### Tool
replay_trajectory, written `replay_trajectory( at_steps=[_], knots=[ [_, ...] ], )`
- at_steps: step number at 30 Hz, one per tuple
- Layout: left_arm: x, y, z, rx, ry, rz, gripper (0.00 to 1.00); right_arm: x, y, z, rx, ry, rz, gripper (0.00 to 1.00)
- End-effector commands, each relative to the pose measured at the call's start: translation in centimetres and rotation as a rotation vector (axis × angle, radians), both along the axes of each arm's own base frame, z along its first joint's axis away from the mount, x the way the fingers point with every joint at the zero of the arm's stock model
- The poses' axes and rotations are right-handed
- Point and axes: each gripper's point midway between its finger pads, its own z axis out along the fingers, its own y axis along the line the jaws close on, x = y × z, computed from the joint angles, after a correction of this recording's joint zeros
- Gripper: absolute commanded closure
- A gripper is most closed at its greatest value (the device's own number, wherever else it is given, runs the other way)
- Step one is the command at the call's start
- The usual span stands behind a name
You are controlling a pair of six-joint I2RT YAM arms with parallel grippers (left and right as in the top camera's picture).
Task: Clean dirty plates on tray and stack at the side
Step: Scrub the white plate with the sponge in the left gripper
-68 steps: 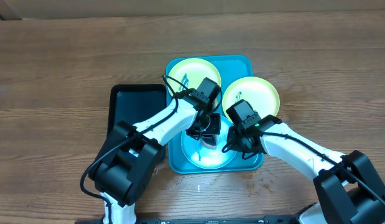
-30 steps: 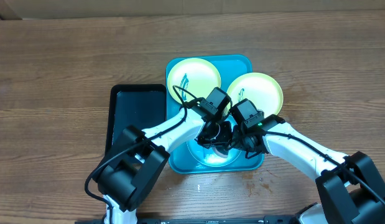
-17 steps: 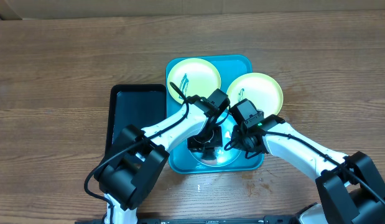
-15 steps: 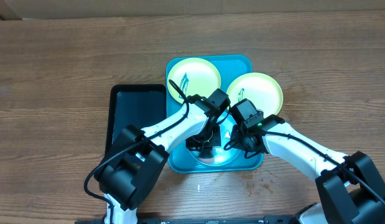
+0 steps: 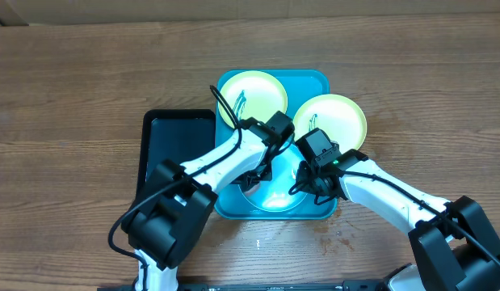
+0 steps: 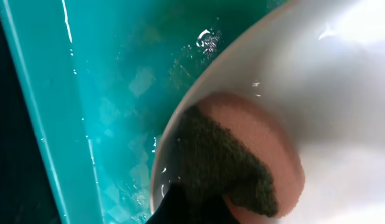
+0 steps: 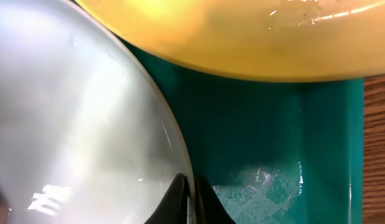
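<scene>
The turquoise tray (image 5: 311, 81) holds three plates. The back-left plate (image 5: 258, 87) and the right plate (image 5: 334, 117) each carry a green leaf-like pattern. The front plate (image 5: 274, 196) looks whitish and wet. My left gripper (image 5: 254, 173) is shut on a sponge (image 6: 242, 158), dark green scourer over a pinkish body, pressed on the front plate's (image 6: 341, 112) left inner rim. My right gripper (image 5: 303, 183) is shut on the front plate's right rim; its fingers (image 7: 177, 200) pinch the edge of the plate (image 7: 74, 118). The right plate's yellow upper face shows behind.
A smaller black tray (image 5: 173, 149) lies directly left of the turquoise one. The wet tray floor (image 6: 111, 93) shows beside the plate. Bare wooden table (image 5: 411, 89) surrounds the trays, and shows at the right wrist view's right edge (image 7: 379, 155).
My left gripper has swept the sponge from the middle-right of the front plate to its left side. My right gripper has kept its hold on the plate's rim.
</scene>
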Motion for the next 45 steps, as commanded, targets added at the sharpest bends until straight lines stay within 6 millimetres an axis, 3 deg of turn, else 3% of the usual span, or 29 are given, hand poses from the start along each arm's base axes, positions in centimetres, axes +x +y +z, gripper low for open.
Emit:
replay_trajectory(
  at_steps=[1,2,5,6,10,17,21,24,29,33,45],
  knots=[
    [-0.3,-1.4,-2.3,-0.171,0.105,0.063,0.96,-1.8,-2.0,-2.2,-0.099,0.070,0.004,0.96],
    [-1.1,-4.2,-2.5,-0.319,0.159,0.038,0.96,-1.8,-2.0,-2.2,-0.099,0.070,0.004,0.96],
    [-3.9,-9.3,-2.9,-0.563,0.242,-0.055,0.96,-1.8,-2.0,-2.2,-0.099,0.070,0.004,0.96],
    [-4.6,-9.9,-3.1,-0.588,0.251,-0.073,0.96,-1.8,-2.0,-2.2,-0.099,0.070,0.004,0.96],
    [-6.2,-10.9,-3.7,-0.614,0.273,-0.111,0.96,-1.8,-2.0,-2.2,-0.099,0.070,0.004,0.96],
    [-7.4,-12.0,-2.7,-0.711,0.341,-0.148,0.96,-1.9,-2.0,-2.2,-0.099,0.071,0.004,0.96],
    [-7.3,-10.2,-3.5,-0.619,0.331,-0.129,0.96,-1.9,-2.0,-2.2,-0.099,0.071,0.004,0.96],
    [-6.2,-7.6,-4.1,-0.502,0.306,-0.047,0.96,-1.9,-2.0,-2.2,-0.099,0.071,0.004,0.96],
    [-2.8,-1.8,-3.7,-0.233,0.181,0.030,0.96,-1.9,-2.0,-2.2,-0.099,0.071,0.004,0.96],
    [0.7,2.4,-1.8,0.014,0.014,0.018,0.96,-1.9,-2.0,-2.2,-0.100,0.073,0.004,0.96],
    [5.7,3.2,1.3,0.135,-0.183,-0.038,0.96,-2.1,-2.1,-2.2,-0.104,0.079,0.004,0.96]
  ],
)
